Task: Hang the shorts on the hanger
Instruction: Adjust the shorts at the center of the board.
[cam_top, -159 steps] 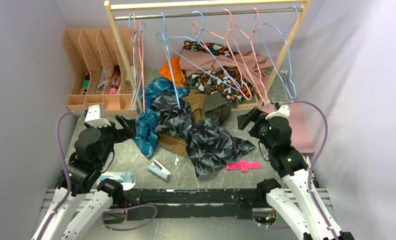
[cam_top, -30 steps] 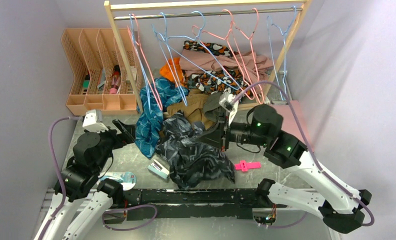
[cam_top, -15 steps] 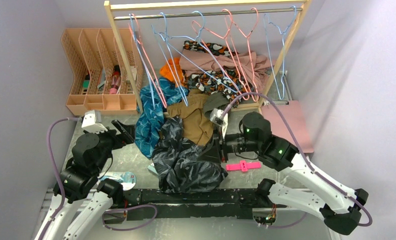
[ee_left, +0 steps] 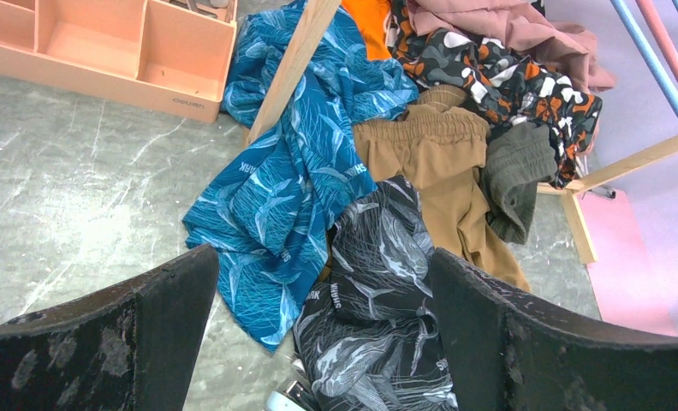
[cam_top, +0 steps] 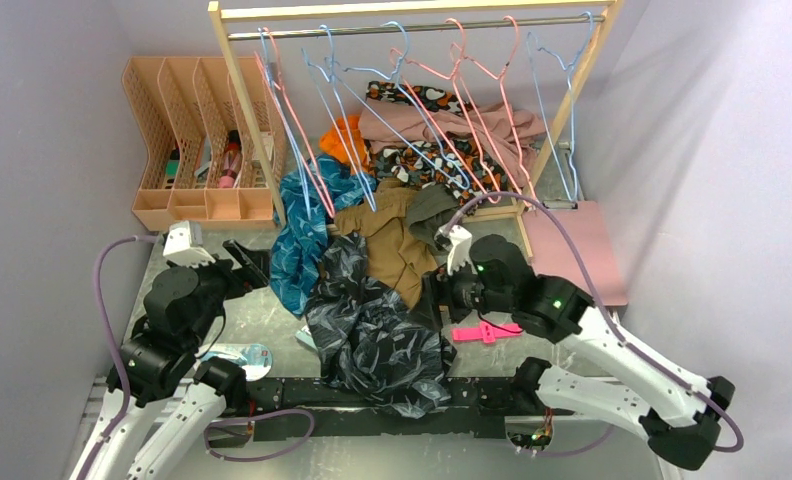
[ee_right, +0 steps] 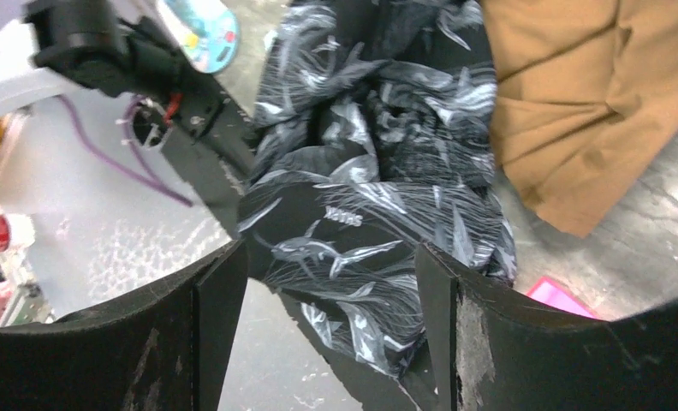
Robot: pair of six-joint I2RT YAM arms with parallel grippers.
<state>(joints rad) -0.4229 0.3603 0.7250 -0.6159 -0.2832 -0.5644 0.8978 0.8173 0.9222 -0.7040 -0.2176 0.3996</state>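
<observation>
The shorts (cam_top: 372, 335) are dark with a pale print and lie heaped at the table's near middle, one end hanging over the front rail. They also show in the left wrist view (ee_left: 387, 291) and the right wrist view (ee_right: 378, 188). My right gripper (cam_top: 434, 295) is open and empty at the shorts' right edge, with the fabric beyond its fingertips (ee_right: 331, 342). My left gripper (cam_top: 257, 262) is open and empty to the left, pointing at the clothes (ee_left: 318, 342). Light-blue hangers (cam_top: 342, 100) hang on the rail among pink ones.
A teal patterned garment (cam_top: 297, 245) and a brown garment (cam_top: 387, 240) lie just behind the shorts. More clothes (cam_top: 442, 130) are piled under the wooden rack (cam_top: 242, 110). A pink clip (cam_top: 487, 332), a stapler (cam_top: 310, 340) and an orange file organiser (cam_top: 197, 140) stand around.
My right arm swung in and dragged the shorts from the table's middle toward the near edge, uncovering the brown garment. The shorts now hang over the front rail. The left arm barely moved.
</observation>
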